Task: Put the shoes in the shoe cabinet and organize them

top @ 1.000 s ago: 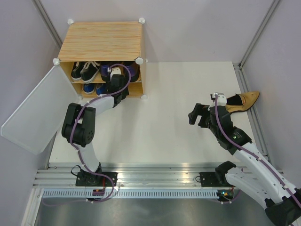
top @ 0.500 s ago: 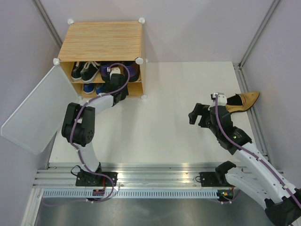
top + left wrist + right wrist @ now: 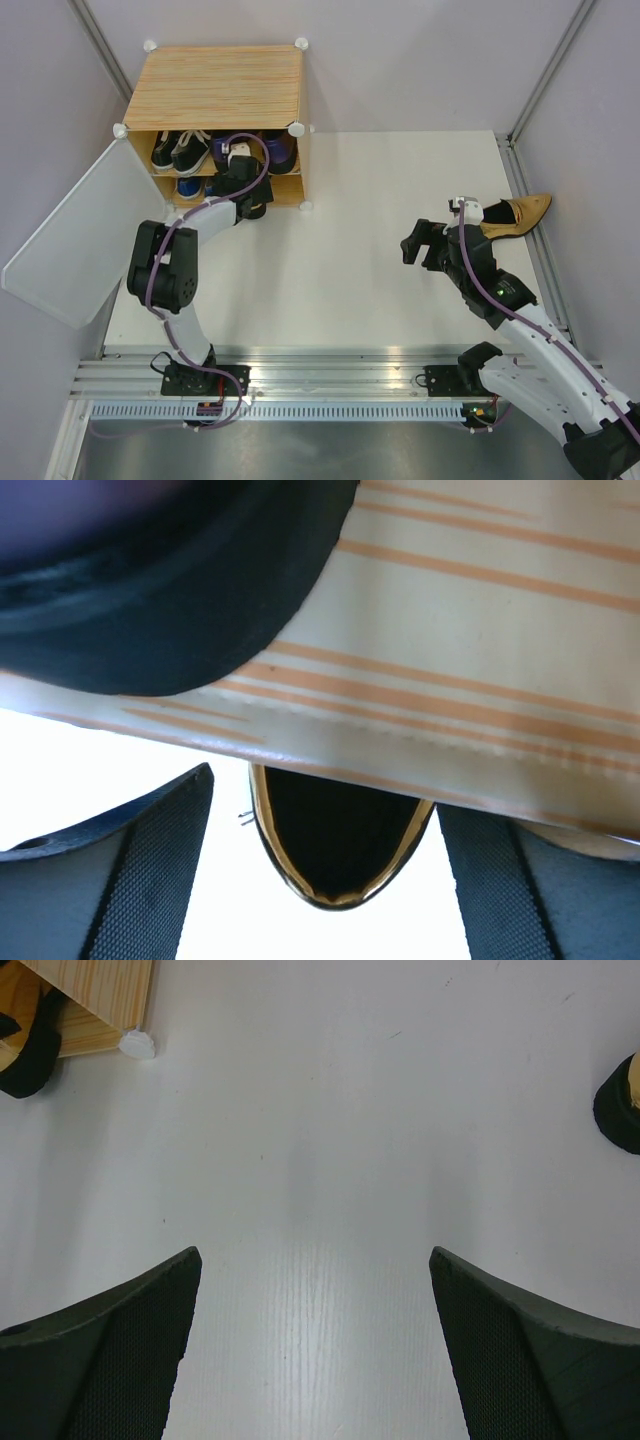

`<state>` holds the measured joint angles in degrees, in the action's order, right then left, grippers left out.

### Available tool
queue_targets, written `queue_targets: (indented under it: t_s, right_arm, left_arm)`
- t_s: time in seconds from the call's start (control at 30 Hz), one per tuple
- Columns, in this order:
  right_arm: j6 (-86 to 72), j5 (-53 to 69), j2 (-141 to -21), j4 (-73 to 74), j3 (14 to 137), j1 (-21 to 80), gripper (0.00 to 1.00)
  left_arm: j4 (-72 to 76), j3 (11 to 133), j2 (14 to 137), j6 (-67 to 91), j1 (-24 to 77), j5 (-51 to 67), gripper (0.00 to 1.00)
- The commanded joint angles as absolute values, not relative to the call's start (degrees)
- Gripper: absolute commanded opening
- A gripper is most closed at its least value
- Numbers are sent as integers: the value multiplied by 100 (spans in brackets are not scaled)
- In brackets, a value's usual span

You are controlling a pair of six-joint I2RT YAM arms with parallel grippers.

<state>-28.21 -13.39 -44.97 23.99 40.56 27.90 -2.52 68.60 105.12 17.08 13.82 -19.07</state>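
The shoe cabinet (image 3: 220, 88) stands at the back left with its door (image 3: 70, 235) swung open. Black sneakers (image 3: 180, 150) and purple heels (image 3: 280, 150) sit on its upper shelf, blue sneakers (image 3: 190, 186) on the lower. My left gripper (image 3: 243, 180) reaches into the lower shelf. In the left wrist view a gold heel (image 3: 340, 840) lies under the shelf board (image 3: 480, 660), between my open left gripper's (image 3: 325, 795) fingers with a gap on each side. A second gold heel (image 3: 518, 212) lies at the right. Beside it my right gripper (image 3: 415, 243) hangs open and empty over the table (image 3: 320, 1160).
Grey walls close in on both sides of the white table (image 3: 380, 180). The open door juts out toward the near left. In the right wrist view the cabinet's corner connector (image 3: 137, 1044) shows at top left, and a dark end of the gold heel (image 3: 620, 1110) at the right edge.
The left gripper's jaws have widened and let go of the gold heel inside the lower shelf. The left arm shifted slightly. The right arm has not moved.
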Motion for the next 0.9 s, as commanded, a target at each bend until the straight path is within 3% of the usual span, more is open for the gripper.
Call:
queue_targets:
  t_s: [0.0,0.13,0.3,0.33,0.4,0.5,0.53,0.63,0.87]
  right_arm:
    - [-2760,-1231,-4421,2259,4149,2769,98]
    - [-2760,-1169,-4412,2259,4131,2769,98]
    - [-2760,-1038,-4430,2232,4113,2769,98]
    - [-2760,-1028,-4430,2232,4105,2769,98]
    - [-2751,-1002,-4403,2224,4078,2769,98]
    - [-2769,-976,-4377,2206,4052,2777,98]
    - [-2769,-976,-4368,2206,4052,2769,98]
    - [-2769,-940,-4377,2197,4034,2769,98]
    - [-2760,-958,-4421,2162,4052,2769,98]
  left_arm:
    - [-87,6812,9985,2065,1230,-1776,93]
    - [-220,6680,9555,2118,1239,-1617,98]
    - [-167,6039,8905,2373,1283,-1600,93]
    - [-132,5794,8695,2495,1292,-1469,85]
    - [-79,5556,8483,2636,1318,-1354,82]
    - [289,4950,8087,2891,1371,-1117,63]
    - [490,4696,8016,2987,1380,-960,45]
    - [606,4518,8033,3015,1397,-862,22]
    - [799,4807,8779,2962,1406,-826,14]
